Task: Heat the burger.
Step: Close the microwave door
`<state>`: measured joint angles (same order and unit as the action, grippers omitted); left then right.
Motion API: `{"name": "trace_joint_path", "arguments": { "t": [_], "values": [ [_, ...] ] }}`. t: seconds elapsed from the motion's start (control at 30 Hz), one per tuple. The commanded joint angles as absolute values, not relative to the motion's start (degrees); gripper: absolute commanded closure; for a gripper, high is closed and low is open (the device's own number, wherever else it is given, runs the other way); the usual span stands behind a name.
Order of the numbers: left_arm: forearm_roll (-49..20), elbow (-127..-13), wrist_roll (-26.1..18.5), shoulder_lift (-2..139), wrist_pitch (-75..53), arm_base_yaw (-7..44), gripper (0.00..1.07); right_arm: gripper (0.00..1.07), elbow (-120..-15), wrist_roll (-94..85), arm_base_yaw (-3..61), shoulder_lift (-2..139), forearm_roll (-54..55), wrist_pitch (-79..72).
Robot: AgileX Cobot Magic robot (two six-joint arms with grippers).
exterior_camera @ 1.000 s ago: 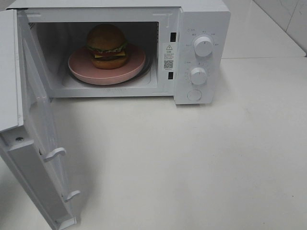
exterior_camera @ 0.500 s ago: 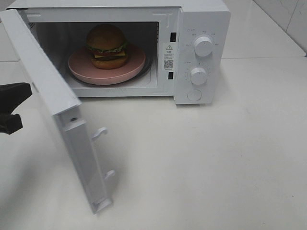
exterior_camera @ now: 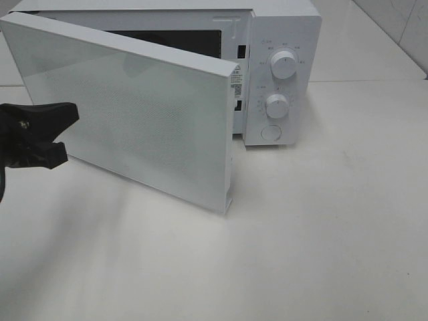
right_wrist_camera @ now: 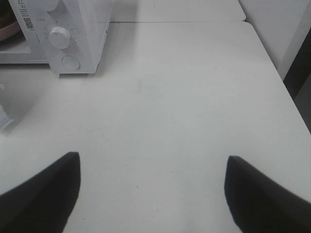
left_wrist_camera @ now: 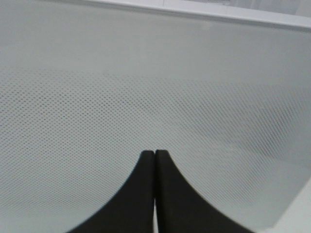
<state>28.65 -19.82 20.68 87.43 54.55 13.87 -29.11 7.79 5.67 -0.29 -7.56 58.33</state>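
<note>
The burger is hidden behind the white microwave door [exterior_camera: 147, 114], which stands about half closed across the cavity of the microwave [exterior_camera: 284, 27]. My left gripper [exterior_camera: 67, 115] is shut, black, at the door's outer face near the hinge side. In the left wrist view its closed fingertips [left_wrist_camera: 154, 154] touch or nearly touch the dotted door panel [left_wrist_camera: 155, 87]. My right gripper [right_wrist_camera: 151, 158] is open and empty above the bare table, out of the exterior view. A sliver of the pink plate [right_wrist_camera: 4, 30] shows inside the microwave.
The microwave's control panel carries two knobs [exterior_camera: 283, 65] [exterior_camera: 276, 105] and a round button [exterior_camera: 271, 132]. The door's free edge [exterior_camera: 229, 194] sticks out over the white table [exterior_camera: 301, 234]. A tiled wall [exterior_camera: 401, 27] stands at the back right.
The door has swung from wide open to about half closed, now covering the burger and plate. My left gripper has come in from the left and moved right in front of the door.
</note>
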Motion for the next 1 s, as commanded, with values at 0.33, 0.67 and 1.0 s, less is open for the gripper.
{"name": "trace_joint_path", "arguments": {
  "t": [0.33, 0.67, 1.0],
  "values": [
    [19.48, -25.04, 18.45, 93.16, 54.37, 21.89, 1.07, 0.31, -28.88, 7.96, 5.21, -1.72, -7.45, 57.64],
    [10.14, -30.71, 13.58, 97.17, 52.14, 28.59, 1.07, 0.31, -28.88, 7.96, 5.21, -1.72, -7.45, 57.64],
    [4.81, -35.52, 12.49, 101.36, 52.08, 32.54, 1.07, 0.31, -28.88, 7.96, 5.21, -1.72, -7.45, 57.64]
  ]
}}
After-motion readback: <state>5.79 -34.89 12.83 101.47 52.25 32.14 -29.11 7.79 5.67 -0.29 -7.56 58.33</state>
